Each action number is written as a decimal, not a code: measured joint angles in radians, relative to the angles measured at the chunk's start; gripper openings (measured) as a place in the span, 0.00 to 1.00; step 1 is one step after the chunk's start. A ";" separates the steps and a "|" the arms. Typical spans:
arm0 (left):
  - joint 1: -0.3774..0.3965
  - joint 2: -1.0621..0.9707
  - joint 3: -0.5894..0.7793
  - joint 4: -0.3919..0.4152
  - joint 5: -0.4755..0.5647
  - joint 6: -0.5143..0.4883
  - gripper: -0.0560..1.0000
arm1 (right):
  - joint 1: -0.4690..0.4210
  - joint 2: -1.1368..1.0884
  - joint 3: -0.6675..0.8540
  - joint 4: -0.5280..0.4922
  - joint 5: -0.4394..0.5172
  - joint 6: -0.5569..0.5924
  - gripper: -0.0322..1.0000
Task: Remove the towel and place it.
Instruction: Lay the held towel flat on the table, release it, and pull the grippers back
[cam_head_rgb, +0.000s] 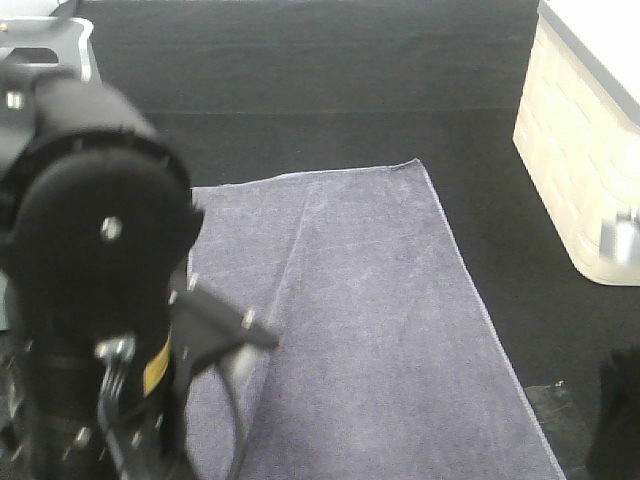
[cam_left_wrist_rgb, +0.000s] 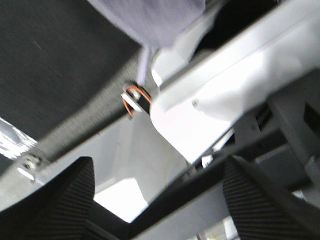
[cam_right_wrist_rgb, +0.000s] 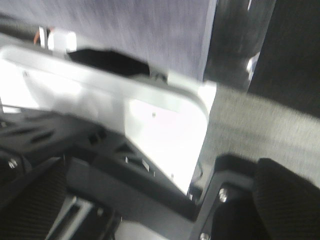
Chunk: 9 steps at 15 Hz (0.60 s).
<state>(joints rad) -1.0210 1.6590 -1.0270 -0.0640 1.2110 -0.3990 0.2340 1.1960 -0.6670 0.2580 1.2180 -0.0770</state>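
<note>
The left gripper (cam_left_wrist_rgb: 159, 207) and the right gripper (cam_right_wrist_rgb: 160, 210) are hanging spread and empty, since the towel (cam_head_rgb: 370, 330) is lying flat beyond their jaws, seemingly already placed.

No legible txt, nos. or brand marks in any view. Only candidate is a yellow sticker (cam_head_rgb: 155, 368) on the left arm (cam_head_rgb: 90, 260) in the ext. high view, too small & blurred to read. Both wrist views are too smeared to make out any lettering.
</note>
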 joint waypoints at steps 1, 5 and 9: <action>0.006 0.000 -0.037 0.054 0.000 -0.014 0.71 | 0.000 0.001 -0.044 -0.001 -0.007 0.000 0.94; 0.165 0.000 -0.131 0.221 -0.159 -0.069 0.71 | 0.000 0.048 -0.239 -0.009 -0.057 -0.017 0.82; 0.397 0.021 -0.143 0.234 -0.434 -0.035 0.71 | 0.000 0.137 -0.380 -0.020 -0.066 -0.023 0.75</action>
<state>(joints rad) -0.6240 1.6800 -1.1700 0.1700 0.7770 -0.4340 0.2340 1.3330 -1.0470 0.2380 1.1520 -0.1000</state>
